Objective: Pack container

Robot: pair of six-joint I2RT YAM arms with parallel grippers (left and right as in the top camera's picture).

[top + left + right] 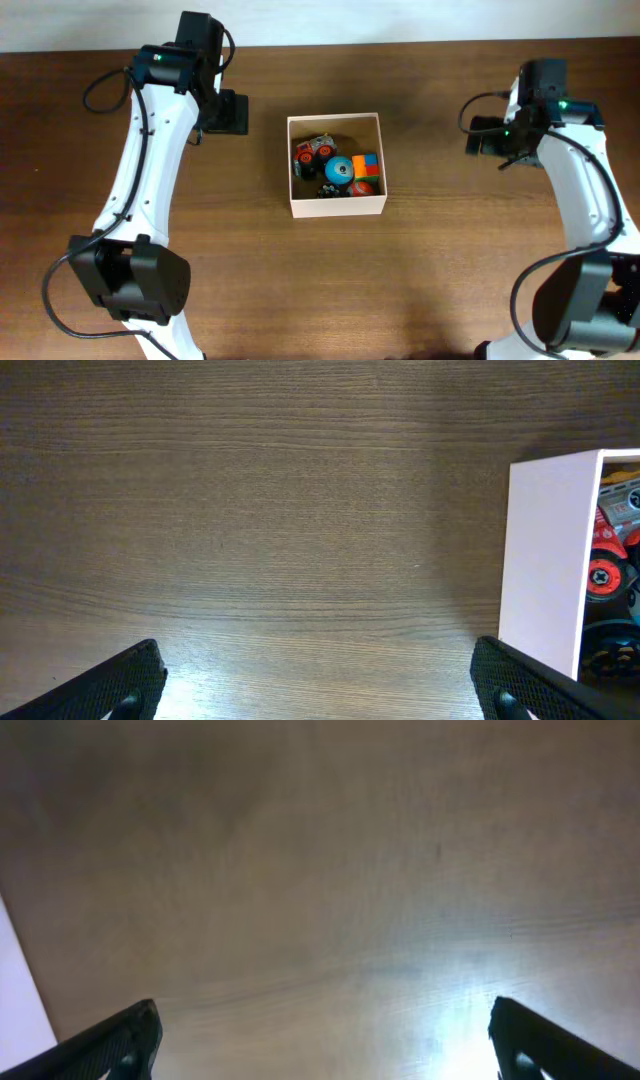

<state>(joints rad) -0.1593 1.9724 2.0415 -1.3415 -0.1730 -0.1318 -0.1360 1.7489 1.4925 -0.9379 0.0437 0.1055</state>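
The container (336, 207), a square box with cream-white walls and a tan inside, stands at the middle of the table. It holds several small toys: a red-wheeled toy truck (314, 152), a blue round toy (338, 171) and an orange and blue block (366, 166). My left gripper (228, 112) is open and empty, left of the box's far corner. In the left wrist view (322, 685) the box wall (545, 560) shows at the right. My right gripper (486, 136) is open and empty, well to the right of the box; the right wrist view (325, 1040) shows mostly bare table.
The brown wooden table (420, 280) runs to a pale wall edge at the back. A pale strip (18, 990) shows at the left edge of the right wrist view. Both arm bases stand at the front corners.
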